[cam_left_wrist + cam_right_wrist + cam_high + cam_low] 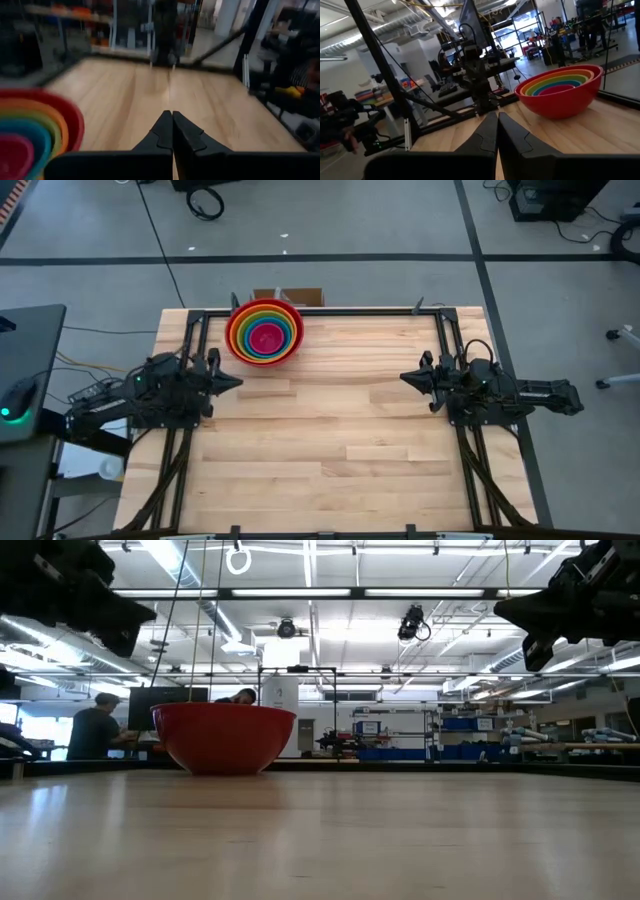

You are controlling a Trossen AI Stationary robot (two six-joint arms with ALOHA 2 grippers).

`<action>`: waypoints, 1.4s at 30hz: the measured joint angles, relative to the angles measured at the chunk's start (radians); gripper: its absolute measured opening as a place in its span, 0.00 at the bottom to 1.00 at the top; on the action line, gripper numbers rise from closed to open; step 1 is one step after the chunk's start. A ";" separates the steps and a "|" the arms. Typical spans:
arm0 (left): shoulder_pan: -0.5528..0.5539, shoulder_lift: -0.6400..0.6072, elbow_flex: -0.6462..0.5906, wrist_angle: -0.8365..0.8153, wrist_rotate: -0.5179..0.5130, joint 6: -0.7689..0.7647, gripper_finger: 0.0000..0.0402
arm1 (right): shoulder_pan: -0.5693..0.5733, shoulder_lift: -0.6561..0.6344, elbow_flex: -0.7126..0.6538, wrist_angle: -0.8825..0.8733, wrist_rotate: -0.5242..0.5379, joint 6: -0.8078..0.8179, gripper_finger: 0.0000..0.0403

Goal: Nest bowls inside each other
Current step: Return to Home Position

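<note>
The bowls (265,331) stand nested in one stack on the table's far left part: red outermost, then orange, yellow, green and blue, with magenta-pink innermost. The red bowl (223,737) rests on its base. The stack also shows in the left wrist view (30,132) and the right wrist view (560,90). My left gripper (238,380) is shut and holds nothing, at the table's left edge, a little nearer than the stack. My right gripper (405,377) is shut with nothing in it, at the right edge, pointing toward the table's middle.
A black frame (330,311) runs along the table's far edge and both sides. A small cardboard box (290,296) sits just behind the far edge. The wooden top (330,440) between and in front of the arms lies bare. People sit at desks in the room beyond (95,725).
</note>
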State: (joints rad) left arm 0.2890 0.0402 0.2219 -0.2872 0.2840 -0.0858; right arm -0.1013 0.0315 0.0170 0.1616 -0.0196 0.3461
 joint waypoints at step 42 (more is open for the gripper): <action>-0.363 0.040 -0.214 0.472 -0.497 0.029 0.00 | 0.001 0.001 0.000 0.024 -0.086 -0.080 0.03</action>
State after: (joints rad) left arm -0.0742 0.0798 0.0082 0.1843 -0.2135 -0.0566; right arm -0.1001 0.0326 0.0170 0.1854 -0.1052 0.2656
